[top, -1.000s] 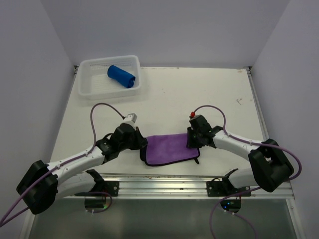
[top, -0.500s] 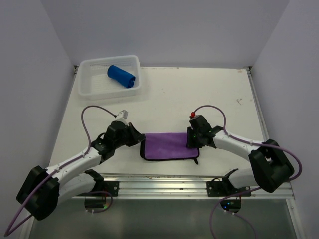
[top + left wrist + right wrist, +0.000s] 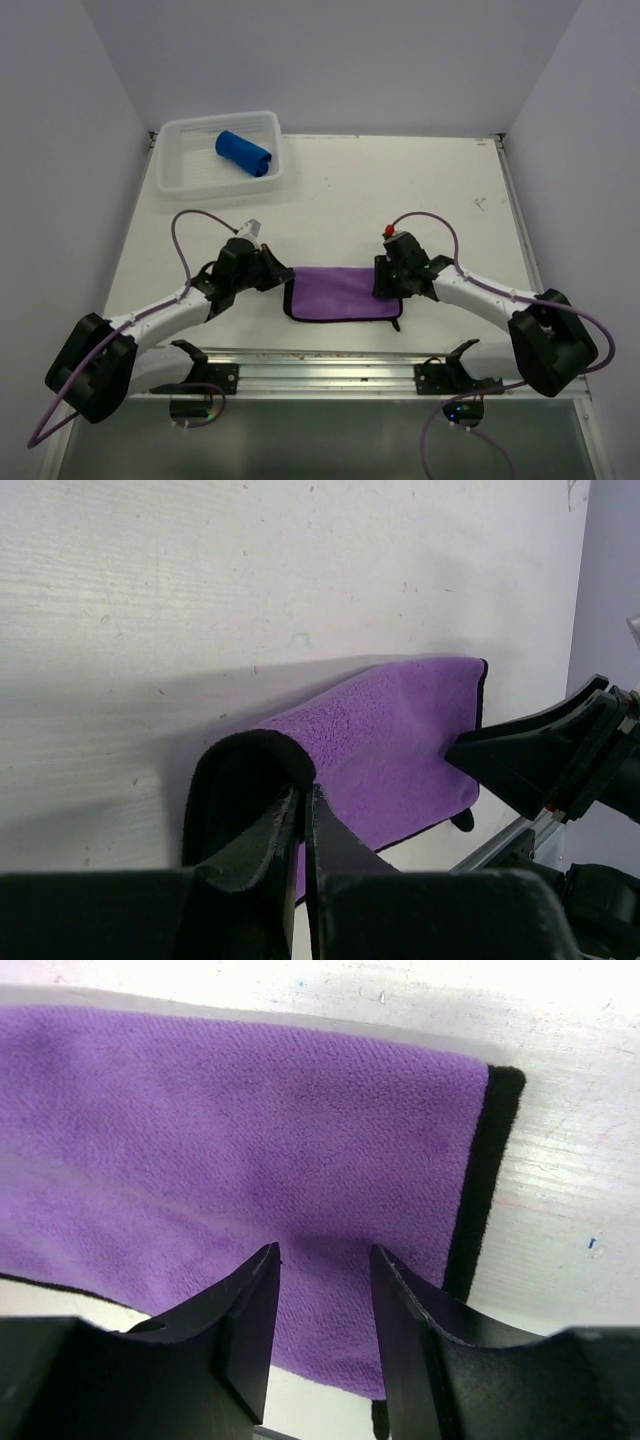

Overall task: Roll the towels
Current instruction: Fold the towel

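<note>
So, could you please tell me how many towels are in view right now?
2. The blue towel lies rolled in the white basket at the far left corner; the purple towel lies spread on the table near its front edge. I see no sign of others hidden.

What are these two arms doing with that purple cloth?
They are rolling towels. The jaws of the left arm are shut on the left edge of the purple towel, curling it up. The jaws of the right arm stand open over its flat right end. A blue towel, already rolled, lies in the white basket at the far left.
</note>
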Controlling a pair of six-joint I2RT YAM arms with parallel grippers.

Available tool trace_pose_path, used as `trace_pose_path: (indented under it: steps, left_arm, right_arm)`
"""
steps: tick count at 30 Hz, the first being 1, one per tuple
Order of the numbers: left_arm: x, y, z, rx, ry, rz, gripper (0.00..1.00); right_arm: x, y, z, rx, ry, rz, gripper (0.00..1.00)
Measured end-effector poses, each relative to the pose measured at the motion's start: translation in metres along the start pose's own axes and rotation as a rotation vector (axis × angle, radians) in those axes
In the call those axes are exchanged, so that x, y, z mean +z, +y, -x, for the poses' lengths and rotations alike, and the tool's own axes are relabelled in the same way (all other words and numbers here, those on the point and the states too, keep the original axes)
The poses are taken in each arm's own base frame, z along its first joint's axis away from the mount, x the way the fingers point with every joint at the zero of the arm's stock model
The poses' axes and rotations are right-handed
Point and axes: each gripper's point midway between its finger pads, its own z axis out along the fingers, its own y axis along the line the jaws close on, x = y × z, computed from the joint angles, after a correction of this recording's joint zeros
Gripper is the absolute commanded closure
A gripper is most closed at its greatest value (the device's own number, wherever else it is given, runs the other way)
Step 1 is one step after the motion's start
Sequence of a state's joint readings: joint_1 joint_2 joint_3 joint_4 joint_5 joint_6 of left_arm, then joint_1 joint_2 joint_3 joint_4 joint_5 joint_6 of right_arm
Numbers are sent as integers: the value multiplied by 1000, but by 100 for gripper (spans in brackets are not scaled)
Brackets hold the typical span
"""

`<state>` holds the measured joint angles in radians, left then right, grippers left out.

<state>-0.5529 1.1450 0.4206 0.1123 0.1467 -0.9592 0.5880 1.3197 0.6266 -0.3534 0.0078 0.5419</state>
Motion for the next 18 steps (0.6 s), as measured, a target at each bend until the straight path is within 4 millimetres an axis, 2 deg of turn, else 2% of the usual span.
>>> trace_pose_path:
  steps: [8, 12, 17, 18]
  left_arm:
    - [3, 7, 3, -13, -1, 19, 89]
    - [6, 9, 8, -18, -8, 37, 81]
    - [12, 14, 21, -30, -27, 63, 80]
    - [14, 17, 23, -31, -28, 75, 77]
  right_arm:
    - [-21, 5, 9, -3, -64, 37, 55]
    - [-26, 2, 8, -3, -67, 29, 69]
    - [-28, -4, 3, 5, -51, -2, 71]
    - [-28, -5, 2, 8, -51, -3, 70]
